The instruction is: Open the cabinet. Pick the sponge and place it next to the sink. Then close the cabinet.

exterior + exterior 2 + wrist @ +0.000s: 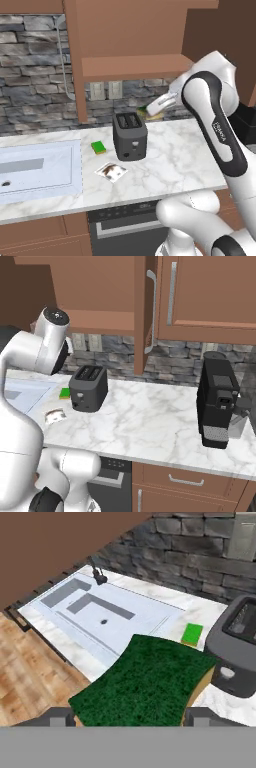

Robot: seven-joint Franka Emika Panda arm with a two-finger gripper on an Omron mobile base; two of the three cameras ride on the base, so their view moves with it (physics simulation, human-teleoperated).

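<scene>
Sponge point(145, 679) sits clamped between the fingers of the hand point(129, 716), above the table point(210, 609), with the sink point(107, 619) beyond it.

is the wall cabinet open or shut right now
Open. In the right base view a door of the cabinet stands swung out edge-on, its bar handle facing sideways, and the left base view shows its bare inside shelf.

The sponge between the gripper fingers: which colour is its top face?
Dark green, on the sponge; the hand view shows it best.
</scene>
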